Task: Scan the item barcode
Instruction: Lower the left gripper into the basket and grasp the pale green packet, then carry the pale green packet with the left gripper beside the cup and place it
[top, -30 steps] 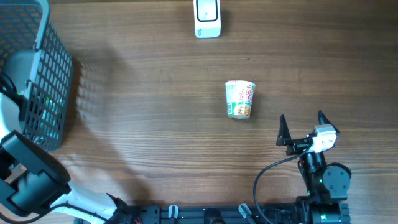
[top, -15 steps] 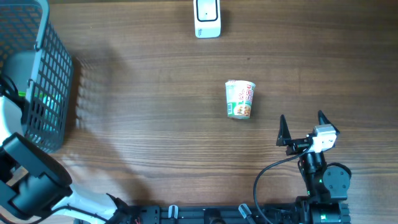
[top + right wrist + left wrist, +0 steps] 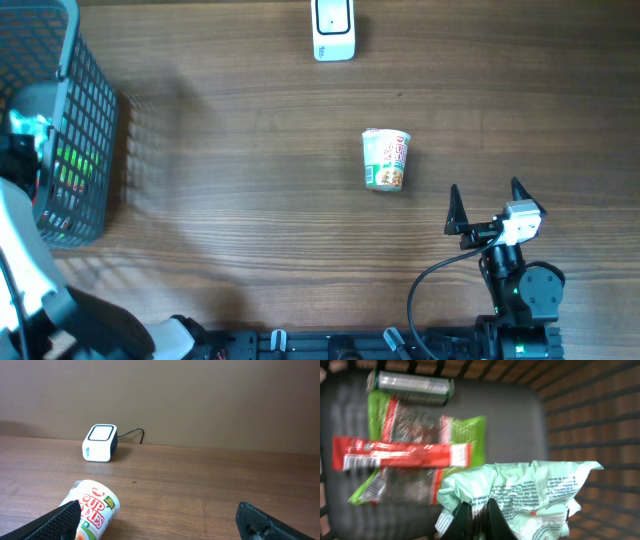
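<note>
Left hand (image 3: 477, 514) pinching packet (image 3: 520, 490), wooden table (image 3: 250, 220), tan wall (image 3: 200, 400)

The right arm (image 3: 525, 290) is black, with pointed gripper (image 3: 484, 186), white wrist block (image 3: 521, 221) and looping cable (image 3: 424, 285)

White scanner (image 3: 100, 442), tipped noodle cup (image 3: 97, 505), wooden table (image 3: 200, 490)

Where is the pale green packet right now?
Left wrist view: the pale green packet is inside the basket on the table's left side, pinched in the left gripper, near the red wrapper on the basket floor.
</note>
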### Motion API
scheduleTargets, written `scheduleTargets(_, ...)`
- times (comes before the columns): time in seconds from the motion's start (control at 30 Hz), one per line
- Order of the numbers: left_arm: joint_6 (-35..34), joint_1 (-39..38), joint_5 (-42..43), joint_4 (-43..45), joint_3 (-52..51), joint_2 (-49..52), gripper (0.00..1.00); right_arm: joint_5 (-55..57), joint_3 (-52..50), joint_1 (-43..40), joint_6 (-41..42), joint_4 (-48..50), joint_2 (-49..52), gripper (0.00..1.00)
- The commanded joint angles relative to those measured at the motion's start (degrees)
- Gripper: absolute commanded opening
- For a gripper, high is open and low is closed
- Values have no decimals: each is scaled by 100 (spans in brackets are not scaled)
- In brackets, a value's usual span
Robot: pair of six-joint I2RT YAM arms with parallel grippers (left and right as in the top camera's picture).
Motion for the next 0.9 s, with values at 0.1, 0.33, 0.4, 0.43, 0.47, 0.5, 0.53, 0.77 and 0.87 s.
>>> scheduleTargets(0.1,4,-42,26,662,444,-1102,4,-9,-4,-28,4,33,-35,100)
scheduleTargets(0.33,4,-175,636,529,748,-2164,4,-7,-4,-28,4,33,-35,100)
scheduleTargets(0.4,2,-365,905,264,748,-2433,4,-9,-4,-28,4,33,-35,100)
scheduleTargets(0.43,2,-474,1019,111,748,-2520,4,-7,-4,-28,4,33,-35,100)
scheduleTargets(0.47,2,-579,1108,-24,748,-2575,4,-7,-4,-28,4,33,-35,100)
scheduleTargets(0.5,0,-748,1204,-219,748,-2627,4,-7,-4,-28,4,33,-35,100)
scheduleTargets(0.53,-26,-951,1248,-437,748,-2658,4,-7,-4,-28,7,33,-35,100)
scheduleTargets(0.77,-44,-2767,1193,-1458,699,-2277,4,-9,-4,-28,4,33,-35,100)
scheduleTargets(0.87,-332,-3626,754,-1458,472,-1902,4,-7,-4,-28,4,33,-35,100)
